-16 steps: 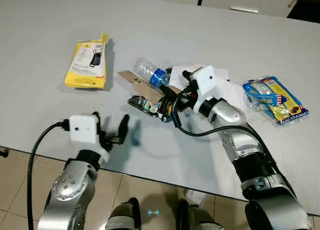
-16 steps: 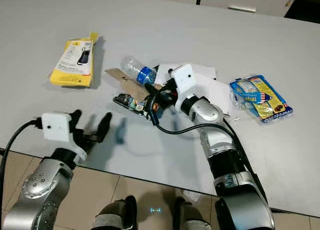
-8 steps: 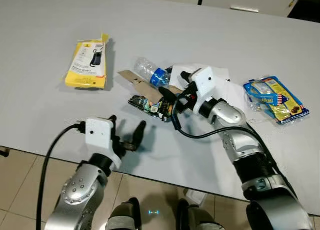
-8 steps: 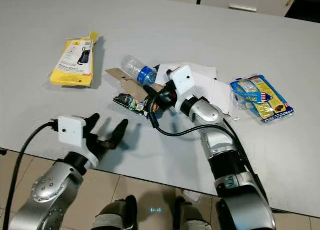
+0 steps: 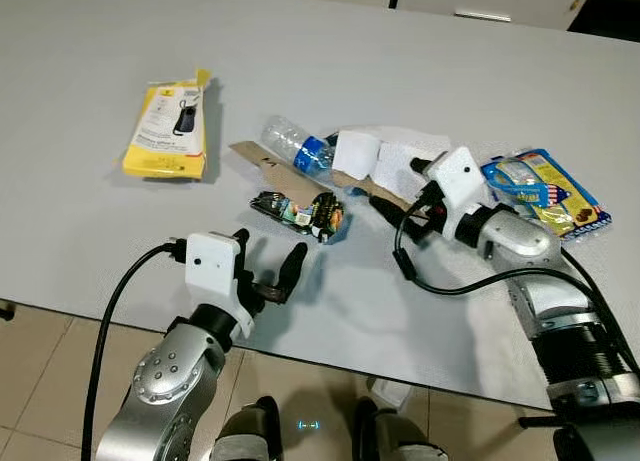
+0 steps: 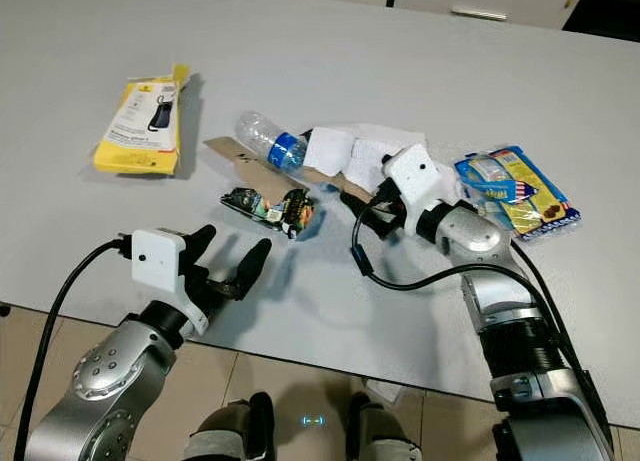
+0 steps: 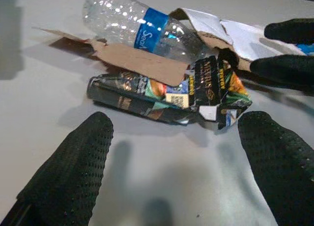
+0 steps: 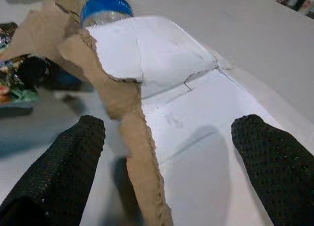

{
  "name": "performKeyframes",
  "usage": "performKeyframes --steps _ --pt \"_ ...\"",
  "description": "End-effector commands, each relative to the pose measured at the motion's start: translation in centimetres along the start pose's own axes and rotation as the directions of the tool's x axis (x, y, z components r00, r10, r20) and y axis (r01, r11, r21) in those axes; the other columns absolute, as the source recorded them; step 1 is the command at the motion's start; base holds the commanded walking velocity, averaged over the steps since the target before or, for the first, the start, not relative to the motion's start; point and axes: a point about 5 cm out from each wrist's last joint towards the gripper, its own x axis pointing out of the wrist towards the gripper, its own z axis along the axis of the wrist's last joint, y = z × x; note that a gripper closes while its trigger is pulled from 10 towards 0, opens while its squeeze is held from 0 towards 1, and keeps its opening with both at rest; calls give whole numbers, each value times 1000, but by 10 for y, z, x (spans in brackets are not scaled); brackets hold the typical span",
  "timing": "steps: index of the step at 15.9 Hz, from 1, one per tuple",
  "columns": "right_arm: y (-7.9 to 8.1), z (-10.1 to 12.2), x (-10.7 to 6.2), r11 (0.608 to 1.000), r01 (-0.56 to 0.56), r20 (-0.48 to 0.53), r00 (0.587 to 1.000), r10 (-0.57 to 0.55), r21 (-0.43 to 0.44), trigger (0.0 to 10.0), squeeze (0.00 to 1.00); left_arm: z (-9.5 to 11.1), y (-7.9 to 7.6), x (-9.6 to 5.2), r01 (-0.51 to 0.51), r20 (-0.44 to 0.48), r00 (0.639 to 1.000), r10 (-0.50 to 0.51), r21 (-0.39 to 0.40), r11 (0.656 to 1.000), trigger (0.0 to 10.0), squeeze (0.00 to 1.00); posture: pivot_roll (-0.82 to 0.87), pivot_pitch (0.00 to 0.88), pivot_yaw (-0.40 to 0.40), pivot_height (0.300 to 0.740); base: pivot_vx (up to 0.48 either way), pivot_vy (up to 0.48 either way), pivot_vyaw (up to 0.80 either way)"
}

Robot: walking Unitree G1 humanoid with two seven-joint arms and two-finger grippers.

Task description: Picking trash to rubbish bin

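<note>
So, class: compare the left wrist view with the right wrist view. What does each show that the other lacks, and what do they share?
Left wrist view alone: the whole clear bottle, the dark crumpled wrapper lying across in front of the open left hand, and the right hand's black fingers at the edge.

Right wrist view alone: a close view of the white paper spread between the open right hand's fingers.

Both: the white paper, the torn brown cardboard, the bottle's blue label, and the grey table.
</note>
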Motion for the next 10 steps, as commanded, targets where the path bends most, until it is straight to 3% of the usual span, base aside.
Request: performKeyframes --steps 1,6,10 --pt "2 0 -3 1000 -4 -16 1000 4 -26 10000 0 -4 -1 -1 16 -24 1000 -16 -4 1000 10000 0 10 261 10 740 0 0 0" --pt "9 -13 -4 993 -58 -86 995 49 -107 10000 0 -7 -5 -8 50 -52 997 -51 -24 998 10000 0 1 270 1 740 0 0 0" --pt "7 -15 -6 991 -51 -101 994 39 -124 10000 0 -9 -30 -12 229 -86 968 -235 -82 970 10000 0 -6 275 -1 740 0 0 0"
